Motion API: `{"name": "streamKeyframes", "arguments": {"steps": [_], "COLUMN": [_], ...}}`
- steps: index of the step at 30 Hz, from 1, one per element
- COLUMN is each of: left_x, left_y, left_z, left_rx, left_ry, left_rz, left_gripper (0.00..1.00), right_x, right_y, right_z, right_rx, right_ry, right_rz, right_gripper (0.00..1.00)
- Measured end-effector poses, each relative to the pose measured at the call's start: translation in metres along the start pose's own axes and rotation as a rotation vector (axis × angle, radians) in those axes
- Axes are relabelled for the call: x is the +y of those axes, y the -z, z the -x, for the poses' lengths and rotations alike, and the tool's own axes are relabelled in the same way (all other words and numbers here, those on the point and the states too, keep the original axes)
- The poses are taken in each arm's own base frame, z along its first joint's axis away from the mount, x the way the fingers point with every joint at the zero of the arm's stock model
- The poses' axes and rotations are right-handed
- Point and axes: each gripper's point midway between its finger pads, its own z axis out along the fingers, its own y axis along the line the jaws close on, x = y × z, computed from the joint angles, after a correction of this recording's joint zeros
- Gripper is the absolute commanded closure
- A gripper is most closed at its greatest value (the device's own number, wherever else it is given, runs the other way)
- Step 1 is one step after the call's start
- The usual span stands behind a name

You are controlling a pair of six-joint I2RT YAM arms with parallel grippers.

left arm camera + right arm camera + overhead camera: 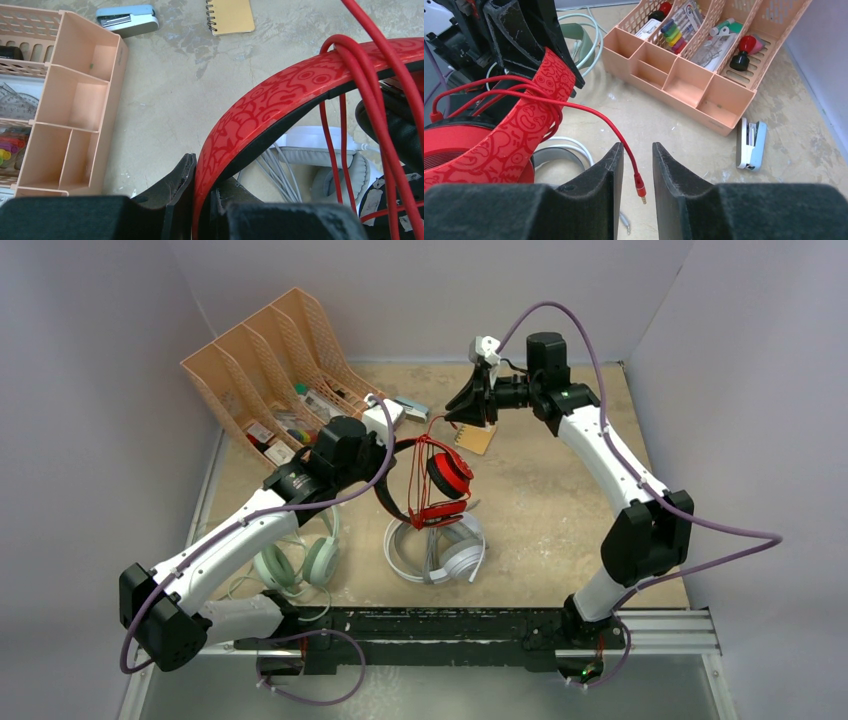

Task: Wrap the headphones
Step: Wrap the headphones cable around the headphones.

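The red and black headphones hang in the air over the table's middle. My left gripper is shut on their red patterned headband, with the band clamped between the jaws. The red cord is looped around the headband. Its free end with the plug dangles between the fingers of my right gripper, which is open and not touching it. The white headphones with grey cord lie below on the table. The mint-green headphones lie under my left arm.
A peach desk organizer with pens and small items stands at the back left. A blue stapler and a tan spiral notebook lie behind the headphones. White walls enclose the table on three sides.
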Motion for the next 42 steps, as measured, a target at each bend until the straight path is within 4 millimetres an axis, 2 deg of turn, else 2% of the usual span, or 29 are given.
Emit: {"name": "streamKeyframes", "arguments": {"steps": [7,12,16,19,24,30,35,42], "left_x": [0.0,0.0,0.0,0.0,0.002,0.01,0.015,0.016], "left_y": [0.0,0.0,0.001,0.001,0.005,0.013,0.013,0.014], "left_z": [0.0,0.0,0.0,0.001,0.006,0.035,0.07,0.079], "left_rx": [-0.001,-0.001,-0.002,-0.002,-0.024,-0.097,-0.152,-0.147], "left_ry": [0.0,0.0,0.0,0.0,-0.046,-0.155,-0.232,-0.329], "left_rz": [-0.002,-0.002,-0.002,-0.003,-0.002,0.033,0.069,0.105], "left_gripper": [1.0,1.0,1.0,1.0,1.0,1.0,1.0,1.0], "right_x": [0.001,0.005,0.005,0.005,0.005,0.005,0.008,0.006], "right_y": [-0.001,-0.005,-0.009,-0.009,-0.014,-0.033,-0.041,-0.051], "right_z": [-0.001,0.0,-0.003,-0.003,-0.004,-0.007,0.01,0.024], "right_rx": [-0.003,-0.011,-0.008,-0.009,-0.019,-0.058,-0.118,-0.206], "right_ry": [0.0,0.005,0.0,-0.003,-0.106,-0.383,-0.523,-0.682], "right_rz": [0.009,0.031,0.038,0.039,0.05,0.083,0.101,0.155], "right_gripper": [0.67,0.69,0.79,1.0,1.0,1.0,1.0,1.0]}}
